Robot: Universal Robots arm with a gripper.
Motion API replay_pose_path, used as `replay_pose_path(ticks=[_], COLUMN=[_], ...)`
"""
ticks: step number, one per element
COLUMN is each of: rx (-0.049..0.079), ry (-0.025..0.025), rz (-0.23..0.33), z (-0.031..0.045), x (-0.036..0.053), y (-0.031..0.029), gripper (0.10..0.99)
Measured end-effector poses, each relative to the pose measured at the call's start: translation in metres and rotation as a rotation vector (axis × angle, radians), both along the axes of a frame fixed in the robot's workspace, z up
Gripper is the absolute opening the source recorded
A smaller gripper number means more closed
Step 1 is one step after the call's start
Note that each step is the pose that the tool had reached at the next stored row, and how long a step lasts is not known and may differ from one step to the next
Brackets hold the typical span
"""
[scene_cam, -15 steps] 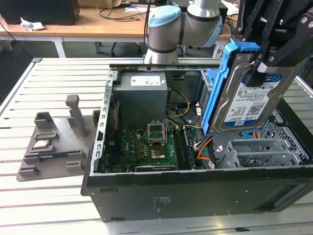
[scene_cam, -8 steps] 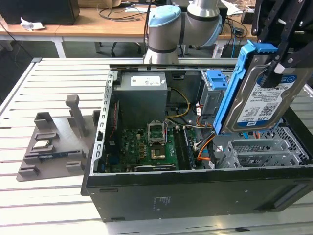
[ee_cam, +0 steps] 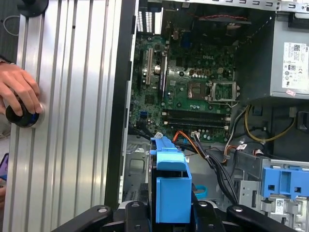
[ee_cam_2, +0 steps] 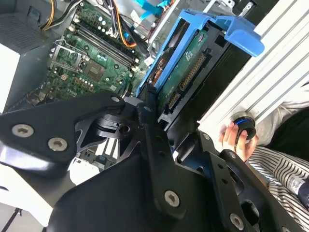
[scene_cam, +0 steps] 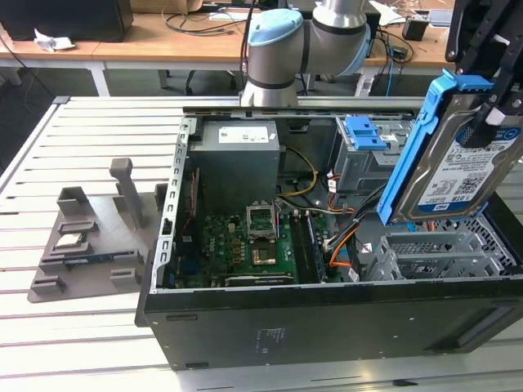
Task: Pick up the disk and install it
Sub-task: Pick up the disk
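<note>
**Disk held by the gripper, raised over an open computer case**

Principal item: the disk point(scene_cam: 458, 167), silver, with a white-and-blue label, framed by a blue carrier bracket point(scene_cam: 406, 159). Raised clear of the computer case point(scene_cam: 327, 327) and tilted steeply on edge. Positioned above the metal drive cage point(scene_cam: 445, 253), at the exterior view's right end of the case. Label face turned toward the exterior camera. Green circuit-board face and connector row visible in the second wrist view.

Holding tool: gripper point(scene_cam: 480, 126), black, clamped tight onto the disk's two flat faces, at the disk's upper end in the exterior view. In the first wrist view, black gripper parts on either side of the carrier's blue end tab.

Case: black, lying on its side with the side panel off.
- green motherboard point(scene_cam: 253, 241), with an empty processor socket
- grey power supply box point(scene_cam: 239, 155), white label on top
- blue latch piece point(scene_cam: 365, 132), beside the power supply box
- orange and black cables point(scene_cam: 343, 237), between the motherboard and the drive cage

Support: slatted aluminium table point(scene_cam: 49, 163), under the case.

Other items:
- grey moulded fixture point(scene_cam: 82, 241), on the table to the exterior view's left of the case, apart from it
- robot arm point(scene_cam: 282, 49), grey with a pale blue cap, behind the case
- person's hand point(ee_cam: 17, 92), resting on a black knob point(ee_cam: 21, 116) on the table slats beside the case
</note>
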State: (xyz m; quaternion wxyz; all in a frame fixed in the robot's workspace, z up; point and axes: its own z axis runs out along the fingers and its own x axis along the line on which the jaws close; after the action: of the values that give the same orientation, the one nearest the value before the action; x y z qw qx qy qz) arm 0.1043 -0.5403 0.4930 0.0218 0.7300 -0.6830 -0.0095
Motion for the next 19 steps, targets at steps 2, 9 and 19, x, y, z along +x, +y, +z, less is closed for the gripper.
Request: replay_pose_path(ticks=[2,9,19], rx=[0.000,-0.001,-0.001], ry=[0.0002,0.0013,0.0054], rz=[0.000,-0.015,-0.090], z=[-0.0004,-0.0071,-0.0282], x=[0.0047,0.0205,0.0263], y=[0.0000,0.0000,0.0000], gripper=[0.369,0.369,0.369])
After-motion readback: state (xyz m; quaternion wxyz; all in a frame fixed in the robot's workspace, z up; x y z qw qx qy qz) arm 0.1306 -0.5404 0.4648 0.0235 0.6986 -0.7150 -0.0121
